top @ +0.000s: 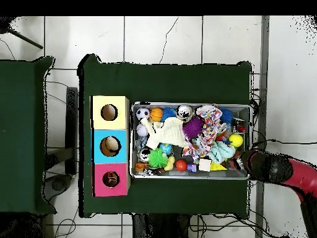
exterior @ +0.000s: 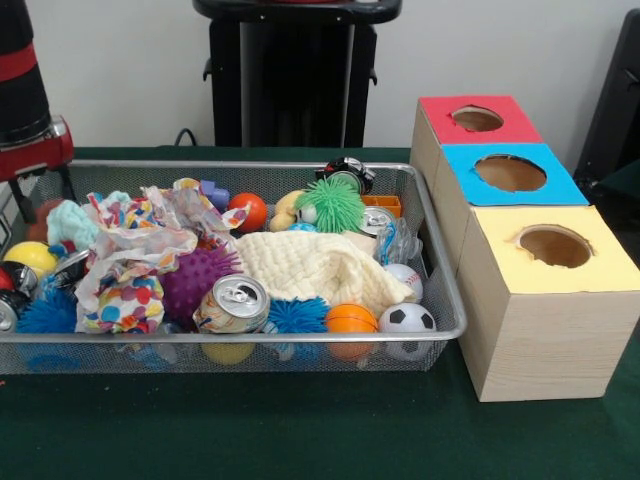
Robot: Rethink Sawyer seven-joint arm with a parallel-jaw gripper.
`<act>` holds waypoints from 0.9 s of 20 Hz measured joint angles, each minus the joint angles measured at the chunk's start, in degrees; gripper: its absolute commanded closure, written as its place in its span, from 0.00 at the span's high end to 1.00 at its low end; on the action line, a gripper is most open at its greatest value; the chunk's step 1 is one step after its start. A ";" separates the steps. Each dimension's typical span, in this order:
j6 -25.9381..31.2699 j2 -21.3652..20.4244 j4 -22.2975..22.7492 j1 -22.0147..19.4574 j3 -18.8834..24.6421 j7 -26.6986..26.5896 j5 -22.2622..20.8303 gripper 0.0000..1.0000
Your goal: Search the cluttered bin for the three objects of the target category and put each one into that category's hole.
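Green-covered table [exterior: 300, 430]: one wire-mesh bin [exterior: 440, 300] and one wooden box [exterior: 545, 330] are set side by side on it, the box just beside one short end of the bin.

Wooden box: three round holes are cut in its top, under a yellow panel [exterior: 590, 265], a blue panel [exterior: 555, 185] and a red panel [exterior: 500, 128]. In the overhead view a pale object, possibly a ball, is seen inside the blue-panel hole [top: 111, 145].

Red and black arm [exterior: 25, 110]: it is seen at the bin's end farthest from the box. The gripper is visible in the front view, and it is open.

Bin contents, heaped: cream knitted cloth [exterior: 320, 268]; patterned spotted cloth [exterior: 130, 262]; purple spiky ball [exterior: 195, 280]; green spiky ball [exterior: 331, 205]; drink can [exterior: 232, 304]; soccer ball [exterior: 407, 320]; small orange ball [exterior: 351, 318].
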 measured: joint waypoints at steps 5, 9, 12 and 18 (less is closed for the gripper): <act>0.00 1.24 -2.62 -0.65 1.21 0.00 -0.07 0.00; 0.00 2.06 -3.99 -1.40 2.53 0.00 -0.21 0.00; 0.01 2.15 -4.17 -1.37 2.59 0.00 -0.26 0.00; 0.01 2.15 -4.17 -1.37 2.59 0.00 -0.42 0.00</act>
